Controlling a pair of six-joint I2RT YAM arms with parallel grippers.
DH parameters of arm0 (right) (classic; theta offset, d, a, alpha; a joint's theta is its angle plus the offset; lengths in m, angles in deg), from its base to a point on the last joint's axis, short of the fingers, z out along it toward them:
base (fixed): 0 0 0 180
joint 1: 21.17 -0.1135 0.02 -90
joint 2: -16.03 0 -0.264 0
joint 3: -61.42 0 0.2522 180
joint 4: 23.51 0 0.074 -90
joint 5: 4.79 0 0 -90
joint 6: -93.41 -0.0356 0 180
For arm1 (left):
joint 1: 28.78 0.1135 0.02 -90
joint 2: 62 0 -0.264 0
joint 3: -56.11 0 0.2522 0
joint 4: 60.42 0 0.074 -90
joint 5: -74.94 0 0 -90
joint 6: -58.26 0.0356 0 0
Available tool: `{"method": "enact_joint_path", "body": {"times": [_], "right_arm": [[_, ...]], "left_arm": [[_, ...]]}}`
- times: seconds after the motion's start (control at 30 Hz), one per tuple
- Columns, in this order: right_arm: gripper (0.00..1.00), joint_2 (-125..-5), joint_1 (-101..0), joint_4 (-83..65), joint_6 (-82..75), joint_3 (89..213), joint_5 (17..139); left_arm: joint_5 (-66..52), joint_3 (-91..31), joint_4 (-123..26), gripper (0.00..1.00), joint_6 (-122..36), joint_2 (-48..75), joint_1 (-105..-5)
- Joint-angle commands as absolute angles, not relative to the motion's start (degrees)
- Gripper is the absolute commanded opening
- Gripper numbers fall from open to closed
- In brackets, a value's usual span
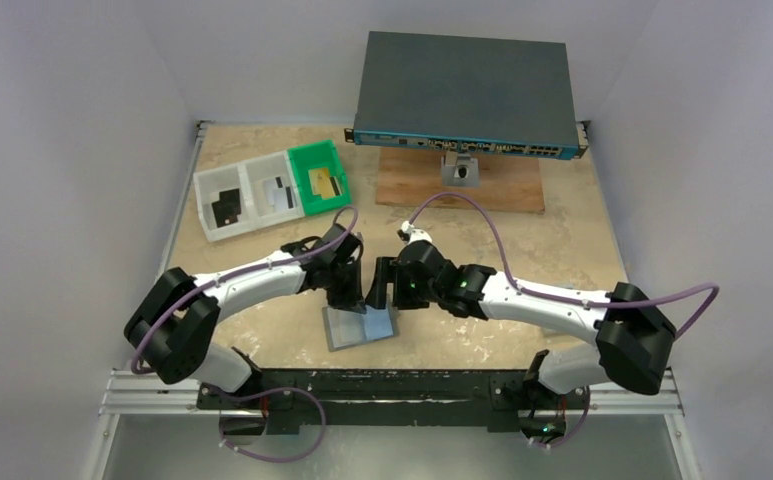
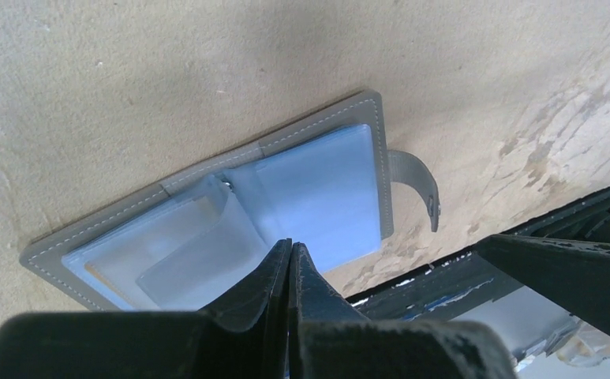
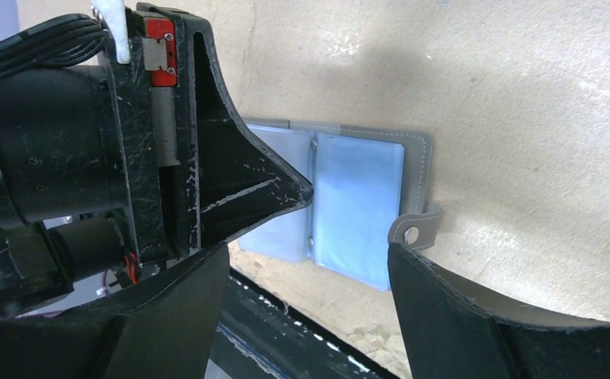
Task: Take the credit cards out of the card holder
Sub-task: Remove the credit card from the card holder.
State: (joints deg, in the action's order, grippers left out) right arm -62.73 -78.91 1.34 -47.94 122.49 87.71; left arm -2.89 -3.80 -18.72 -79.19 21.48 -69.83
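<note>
The card holder (image 1: 362, 326) lies open and flat near the table's front edge. Its bluish clear pockets (image 2: 317, 197) face up, with no card showing in them. Its strap with the stud (image 2: 426, 192) sticks out to one side. My left gripper (image 2: 291, 246) is shut just above the pockets, with nothing visible between its jaws. My right gripper (image 3: 308, 260) is open and empty, hovering over the holder (image 3: 361, 201) right beside the left gripper (image 3: 230, 181). A black card (image 1: 227, 208), a silver-grey card (image 1: 280, 192) and a gold card (image 1: 324, 180) lie in the trays.
The white tray (image 1: 202, 188) and green tray (image 1: 314, 153) stand at the back left. A large dark grey box with ports (image 1: 462, 92) sits on a wooden board (image 1: 507, 185) at the back. The table's front rail (image 1: 392, 385) lies just in front of the holder.
</note>
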Motion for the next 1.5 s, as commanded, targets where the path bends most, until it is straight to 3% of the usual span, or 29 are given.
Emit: {"method": "enact_joint_path", "body": {"times": [0.0, 0.2, 0.6, 1.0, 1.47], "right_arm": [[0.74, -62.6, -79.3, 2.5, -47.0, 122.5, 90.6], [0.7, -65.6, -81.9, 1.1, -46.7, 123.9, 90.7], [0.71, -75.2, -87.7, 2.0, -46.2, 130.4, 93.8], [0.72, -72.5, -87.7, 3.6, -47.7, 129.3, 94.1], [0.73, -70.3, -87.6, 5.4, -48.1, 129.1, 95.7]], "left_arm": [[-5.9, -6.7, -16.4, 0.0, -79.5, 21.2, -70.2], [-9.0, -6.5, -13.3, 0.0, -77.9, 16.7, -68.7], [-11.7, -2.2, -7.6, 0.0, -75.3, 9.0, -61.7], [-6.1, 3.4, -17.1, 0.0, -75.3, 16.7, -61.0], [-6.1, -0.9, -16.3, 0.0, -75.8, 18.0, -65.3]]}}
